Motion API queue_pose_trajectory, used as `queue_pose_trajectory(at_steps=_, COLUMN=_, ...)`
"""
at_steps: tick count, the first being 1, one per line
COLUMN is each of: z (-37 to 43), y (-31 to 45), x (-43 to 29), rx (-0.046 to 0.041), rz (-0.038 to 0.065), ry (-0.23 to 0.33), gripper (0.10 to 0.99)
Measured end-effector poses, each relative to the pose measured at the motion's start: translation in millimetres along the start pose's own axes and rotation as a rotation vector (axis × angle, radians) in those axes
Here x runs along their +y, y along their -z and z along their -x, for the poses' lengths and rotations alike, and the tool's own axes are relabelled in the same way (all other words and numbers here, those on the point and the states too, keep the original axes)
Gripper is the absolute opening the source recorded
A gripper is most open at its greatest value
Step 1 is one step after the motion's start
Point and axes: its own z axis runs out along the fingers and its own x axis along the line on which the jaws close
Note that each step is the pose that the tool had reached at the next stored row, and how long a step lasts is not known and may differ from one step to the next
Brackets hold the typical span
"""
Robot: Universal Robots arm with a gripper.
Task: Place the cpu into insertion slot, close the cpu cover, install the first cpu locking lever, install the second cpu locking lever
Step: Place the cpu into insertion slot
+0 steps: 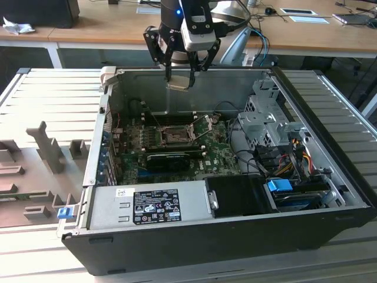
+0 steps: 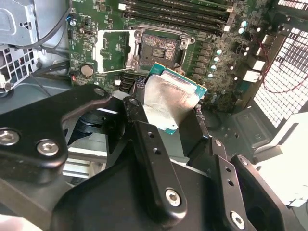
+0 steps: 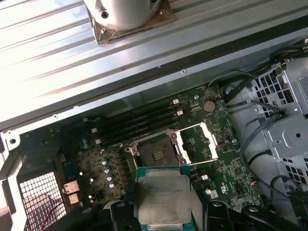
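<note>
1. At the exterior view's left, beside the black case: grey flat tray, matte, with raised block-shaped holders.
2. Over the case's far wall: black gripper, pinching the cpu by two opposite edges, well above the board.
3. Close up in both wrist views: cpu flat and square, dull silvery top, thin green rim.
4. Below, on the green board: insertion slot, square, dark, fine pin grid, silver rim, uncovered.
5. Just beside it, toward the exterior view's right: cpu cover, thin silver frame with a square cut-out, swung open.
6. Nearer the front: long black card, then grey metal power supply, labelled.
7. At the exterior view's right: perforated grey drive cage, coloured wires bundled beside it.
</note>
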Motion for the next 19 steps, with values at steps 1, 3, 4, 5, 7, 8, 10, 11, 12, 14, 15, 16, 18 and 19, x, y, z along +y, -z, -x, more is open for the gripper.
queue_pose_trajectory(at_steps=1, z=0.0, y=0.0, x=0.0, rx=-0.0003, rz=0.000, ry=-0.003, gripper=0.529)
queue_pose_trajectory(at_steps=3, z=0.0, y=0.0, x=0.0, rx=-0.0009, rz=0.000, ry=-0.010, gripper=0.529)
queue_pose_trajectory(at_steps=4, z=0.0, y=0.0, x=0.0, rx=-0.0012, rz=0.000, ry=-0.013, gripper=0.529)
queue_pose_trajectory(at_steps=5, z=0.0, y=0.0, x=0.0, rx=-0.0015, rz=0.000, ry=-0.017, gripper=0.529)
queue_pose_trajectory(at_steps=7, z=0.0, y=0.0, x=0.0, rx=-0.0021, rz=0.000, ry=-0.024, gripper=0.529)
queue_pose_trajectory(at_steps=8, z=0.0, y=0.0, x=0.0, rx=-0.0025, rz=0.001, ry=-0.028, gripper=0.529)
queue_pose_trajectory(at_steps=10, z=0.0, y=0.0, x=0.0, rx=-0.0032, rz=0.001, ry=-0.035, gripper=0.529)
queue_pose_trajectory(at_steps=11, z=0.0, y=0.0, x=0.0, rx=-0.0034, rz=0.001, ry=-0.039, gripper=0.529)
queue_pose_trajectory(at_steps=12, z=0.0, y=0.0, x=0.0, rx=-0.0037, rz=0.001, ry=-0.042, gripper=0.529)
queue_pose_trajectory(at_steps=14, z=0.0, y=0.0, x=0.0, rx=-0.0048, rz=0.001, ry=-0.054, gripper=0.529)
queue_pose_trajectory(at_steps=15, z=0.0, y=0.0, x=0.0, rx=-0.0052, rz=0.001, ry=-0.058, gripper=0.529)
queue_pose_trajectory(at_steps=16, z=0.0, y=0.0, x=0.0, rx=-0.0055, rz=0.001, ry=-0.062, gripper=0.529)
queue_pose_trajectory(at_steps=18, z=0.0, y=0.0, x=0.0, rx=-0.0062, rz=0.001, ry=-0.069, gripper=0.529)
queue_pose_trajectory(at_steps=19, z=0.0, y=0.0, x=0.0, rx=-0.0065, rz=0.001, ry=-0.072, gripper=0.529)
